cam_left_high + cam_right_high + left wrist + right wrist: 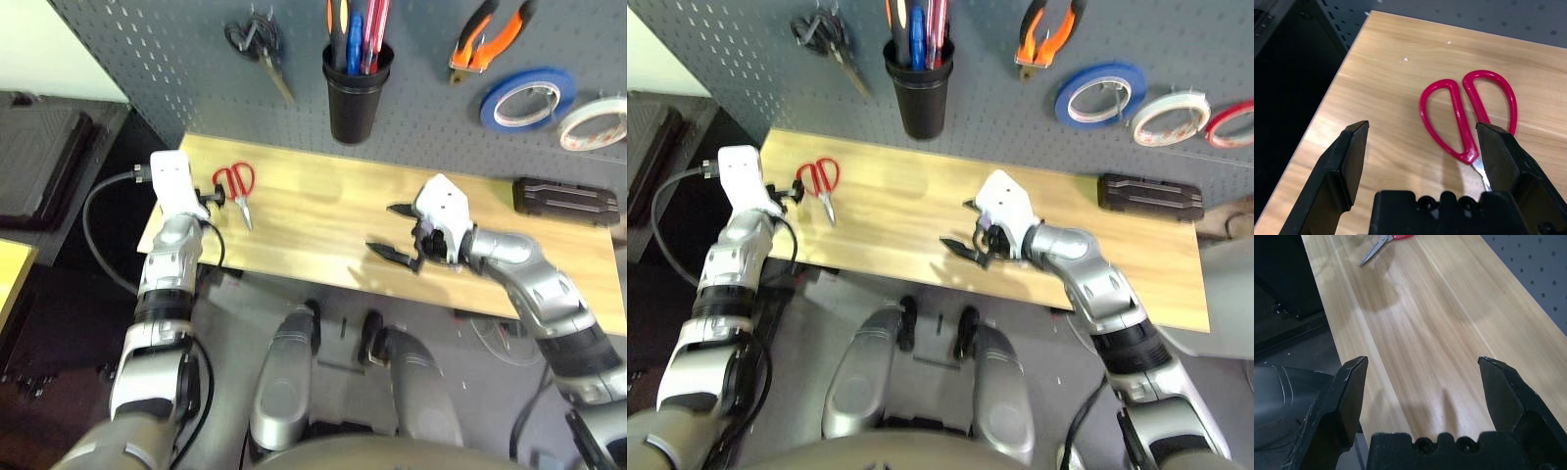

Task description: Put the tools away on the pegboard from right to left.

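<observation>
Red-handled scissors (236, 188) lie flat on the wooden table (323, 220), over toward its far left corner, blades pointing to the near side. The left gripper (1420, 147) hangs just left of them, fingers spread wide, one finger (1503, 159) just beside the handle loops, nothing pinched between them. Over on the right, the right gripper (399, 235) hangs above bare wood near the middle of the table, fingers wide apart too, gripping nothing. Up on the pegboard (431, 117), the orange-and-black-handled pliers (490, 37) hang at the far right, with a blue tape roll (529, 98) and the white tape roll (594, 121) on hooks just below and to the right of them. A black cup (357, 88) holds several pens or tools, and black-handled scissors (259, 44) hang to its left. A black case (566, 201) lies at the table's far right edge.
</observation>
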{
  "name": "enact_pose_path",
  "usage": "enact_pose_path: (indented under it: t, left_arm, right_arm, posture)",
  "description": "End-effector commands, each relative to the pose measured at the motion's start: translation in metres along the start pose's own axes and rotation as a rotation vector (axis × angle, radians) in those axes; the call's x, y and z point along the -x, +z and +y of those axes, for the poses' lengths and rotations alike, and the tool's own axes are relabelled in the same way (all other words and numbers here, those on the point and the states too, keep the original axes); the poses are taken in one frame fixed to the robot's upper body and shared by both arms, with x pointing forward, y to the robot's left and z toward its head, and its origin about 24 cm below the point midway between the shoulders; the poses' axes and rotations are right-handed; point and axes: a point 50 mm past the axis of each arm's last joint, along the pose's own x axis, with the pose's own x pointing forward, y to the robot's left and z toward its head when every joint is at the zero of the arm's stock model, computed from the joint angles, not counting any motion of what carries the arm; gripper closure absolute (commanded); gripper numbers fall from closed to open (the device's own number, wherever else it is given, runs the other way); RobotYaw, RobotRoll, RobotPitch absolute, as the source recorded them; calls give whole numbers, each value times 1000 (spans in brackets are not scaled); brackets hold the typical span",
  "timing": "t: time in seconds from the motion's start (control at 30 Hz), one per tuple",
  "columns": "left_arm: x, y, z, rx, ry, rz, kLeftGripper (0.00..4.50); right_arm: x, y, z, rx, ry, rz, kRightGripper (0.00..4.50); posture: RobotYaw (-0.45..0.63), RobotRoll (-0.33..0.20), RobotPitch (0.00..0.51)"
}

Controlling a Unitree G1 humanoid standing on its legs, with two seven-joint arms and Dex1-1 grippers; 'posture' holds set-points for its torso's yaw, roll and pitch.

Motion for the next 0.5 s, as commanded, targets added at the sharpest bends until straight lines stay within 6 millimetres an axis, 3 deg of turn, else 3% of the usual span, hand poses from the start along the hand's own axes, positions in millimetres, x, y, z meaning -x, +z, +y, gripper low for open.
enact_pose_path:
  t: [0.03,0.5]
  left_arm:
    - [-7,-14,0,-7,11,48,16]
    - [-18,-15,12,26,153,83,16]
  right_arm:
    - [0,-4,5,-25,-3,21,0]
    - [10,0,6,-40,-59,31,0]
  posture:
    - [151,0,396]
    - [99,0,393]
